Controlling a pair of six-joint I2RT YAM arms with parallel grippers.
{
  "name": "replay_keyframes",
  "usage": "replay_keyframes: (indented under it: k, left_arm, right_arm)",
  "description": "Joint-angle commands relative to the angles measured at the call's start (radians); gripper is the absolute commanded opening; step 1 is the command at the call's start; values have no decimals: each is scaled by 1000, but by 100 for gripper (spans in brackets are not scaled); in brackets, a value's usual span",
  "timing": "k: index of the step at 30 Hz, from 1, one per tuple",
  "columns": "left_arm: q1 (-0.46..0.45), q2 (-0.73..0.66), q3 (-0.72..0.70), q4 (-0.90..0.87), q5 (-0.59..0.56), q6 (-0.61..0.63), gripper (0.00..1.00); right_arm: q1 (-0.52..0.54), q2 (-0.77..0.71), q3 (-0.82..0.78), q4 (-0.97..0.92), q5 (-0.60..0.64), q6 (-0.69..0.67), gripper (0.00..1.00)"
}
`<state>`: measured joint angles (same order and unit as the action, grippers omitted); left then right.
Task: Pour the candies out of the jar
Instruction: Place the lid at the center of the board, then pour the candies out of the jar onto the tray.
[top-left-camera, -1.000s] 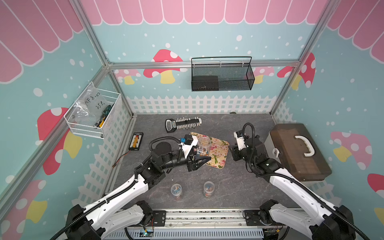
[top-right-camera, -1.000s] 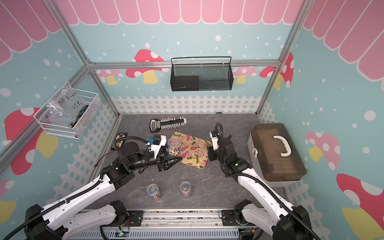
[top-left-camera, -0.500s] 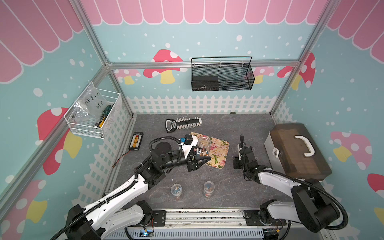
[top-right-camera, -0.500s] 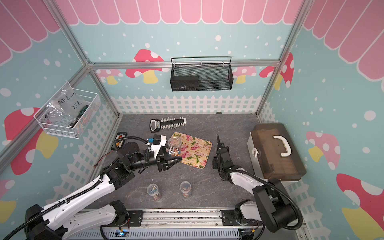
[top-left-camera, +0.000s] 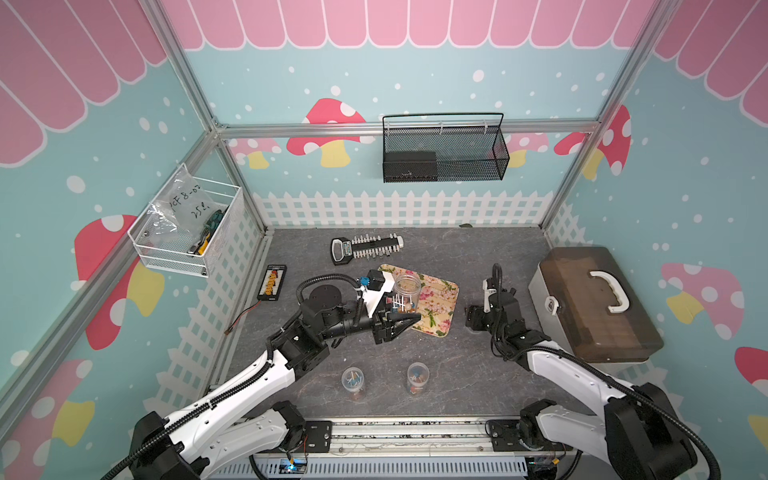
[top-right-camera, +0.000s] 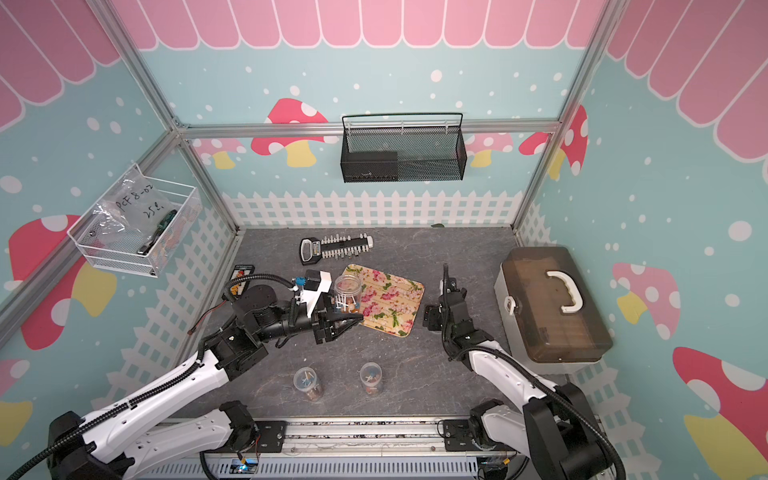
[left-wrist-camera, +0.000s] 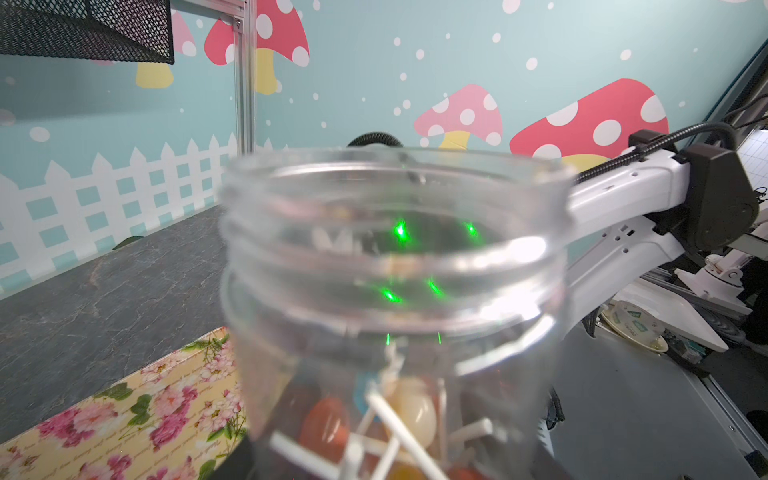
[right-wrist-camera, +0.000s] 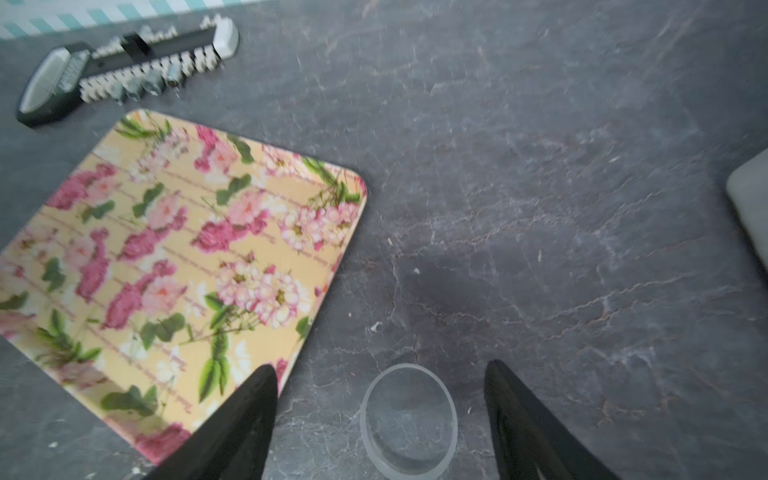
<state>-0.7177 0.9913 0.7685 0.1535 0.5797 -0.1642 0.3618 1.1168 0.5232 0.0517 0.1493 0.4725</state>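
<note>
A clear plastic jar (top-left-camera: 406, 286) (top-right-camera: 348, 289) stands upright and lidless over the left edge of the floral tray (top-left-camera: 438, 299) (top-right-camera: 395, 305). My left gripper (top-left-camera: 392, 318) (top-right-camera: 337, 321) is shut on its lower body. In the left wrist view the jar (left-wrist-camera: 395, 257) fills the frame, mouth up, and the candies (left-wrist-camera: 328, 424), round heads on white sticks, lie at its bottom. My right gripper (right-wrist-camera: 380, 365) (top-left-camera: 476, 322) is open and points down at the table right of the tray. A clear round lid (right-wrist-camera: 409, 419) lies flat between its fingers without touching them.
Two small clear jars (top-left-camera: 352, 380) (top-left-camera: 417, 374) stand near the front edge. A brown-lidded toolbox (top-left-camera: 594, 299) sits at the right. A black device with white keys (top-left-camera: 365, 248) lies behind the tray, and a small black tester (top-left-camera: 272, 282) by the left wall.
My right arm has dropped from beside the tray to the table and its jaws have opened, leaving the lid on the surface. The left arm and the jar have not moved.
</note>
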Motion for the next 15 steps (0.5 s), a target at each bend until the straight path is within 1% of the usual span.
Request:
replay_keyframes:
  k: [1,9,15]
  left_arm:
    - [-3,10,0,20,-3,7,41]
    - [-2,52,19,-4,-11,12,41]
    - [2,112,32,-18,-28,24,41]
  right_arm:
    - [-26,-53,47,-102,-24,-5,77]
    - [-58,-127,49,-159,-105,23,76]
    - [-73,-142,42,-187,-144,36,74]
